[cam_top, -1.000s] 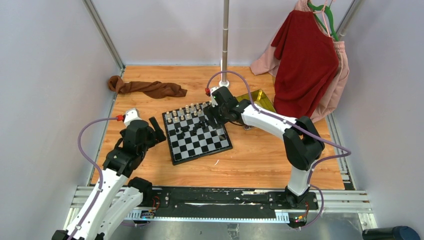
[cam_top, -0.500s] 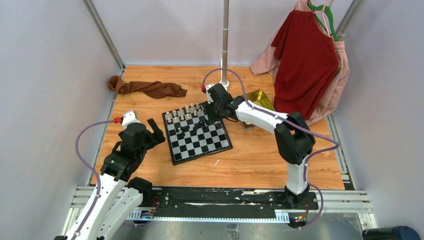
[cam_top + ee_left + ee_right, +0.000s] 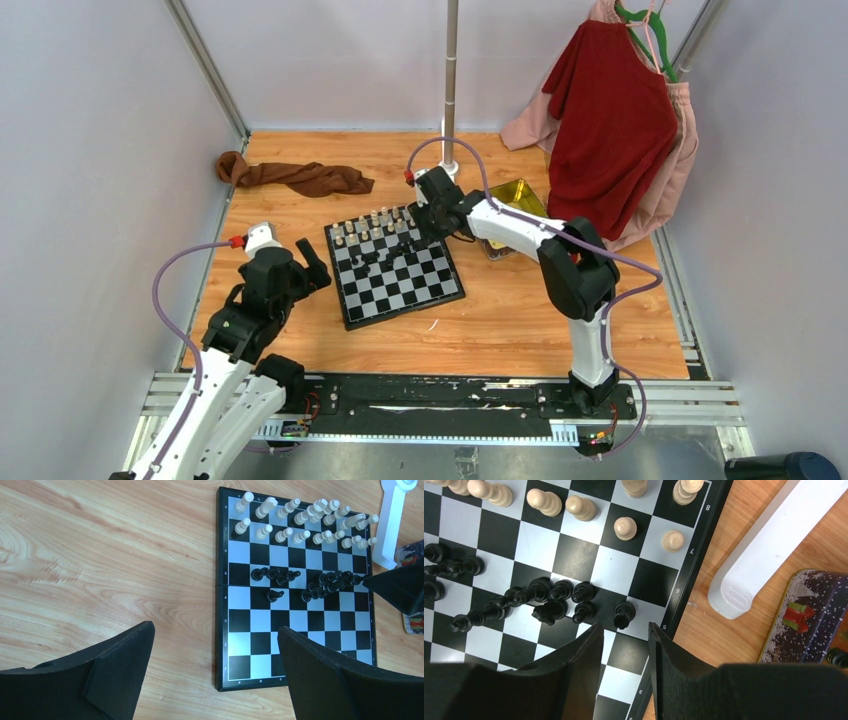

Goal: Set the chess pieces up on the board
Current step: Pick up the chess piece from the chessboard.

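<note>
The board lies mid-table, black-and-white checkered. Cream chess pieces stand in its two far rows. Black chess pieces are bunched in the middle rows, some lying down. My right gripper hovers over the board's right edge with its jaws narrowed but apart and nothing between them. A black pawn stands just beyond its tips. In the top view the right gripper sits at the board's far right corner. My left gripper is wide open above the bare table left of the board, holding nothing.
A brown cloth lies at the back left. A yellow-gold tin sits right of the board, next to a white pole foot and a decorated tin lid. Red and pink garments hang at the back right.
The right gripper's jaws have narrowed and its arm has folded in closer to the board's far right corner. The left arm has barely shifted.
</note>
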Motion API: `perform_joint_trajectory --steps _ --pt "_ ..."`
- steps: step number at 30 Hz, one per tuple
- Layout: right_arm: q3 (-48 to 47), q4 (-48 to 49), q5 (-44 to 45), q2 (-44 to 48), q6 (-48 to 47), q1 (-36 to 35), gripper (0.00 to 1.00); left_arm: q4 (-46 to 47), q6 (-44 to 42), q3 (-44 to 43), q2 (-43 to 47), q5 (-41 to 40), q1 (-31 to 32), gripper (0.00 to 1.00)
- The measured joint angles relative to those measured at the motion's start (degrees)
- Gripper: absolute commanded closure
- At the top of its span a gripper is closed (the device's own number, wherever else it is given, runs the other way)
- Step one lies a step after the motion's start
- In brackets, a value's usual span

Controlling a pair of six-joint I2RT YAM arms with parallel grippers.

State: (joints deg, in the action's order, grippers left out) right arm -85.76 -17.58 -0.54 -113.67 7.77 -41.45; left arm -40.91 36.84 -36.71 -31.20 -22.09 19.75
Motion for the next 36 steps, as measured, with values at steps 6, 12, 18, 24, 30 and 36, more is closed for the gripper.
perform_joint_trajectory --steps 6,12,18,24,30,36 --pt "-1.2 0.0 -0.5 -1.6 0.0 0.4 0.58 0.0 0.0 0.3 0.1 0.4 0.0 0.00" --pt "-2.8 0.0 -1.0 -2.6 0.0 0.7 0.59 0.1 0.0 0.9 0.1 0.5 0.0 0.00" --pt "-4.6 -0.2 -1.6 -4.5 0.0 0.7 0.62 0.2 0.0 1.2 -0.1 0.7 0.0 0.00" --pt "-4.9 -0.6 -2.0 -5.9 0.0 1.1 0.64 0.5 0.0 1.5 -0.5 0.7 0.0 0.00" --pt "-4.9 -1.1 -2.0 -5.9 0.0 1.1 0.78 0.5 0.0 1.5 -0.6 0.9 0.0 0.00" --pt "-4.9 -1.4 -2.0 -5.9 -0.1 1.1 1.00 0.6 0.0 1.6 -0.7 0.9 0.0 0.00"
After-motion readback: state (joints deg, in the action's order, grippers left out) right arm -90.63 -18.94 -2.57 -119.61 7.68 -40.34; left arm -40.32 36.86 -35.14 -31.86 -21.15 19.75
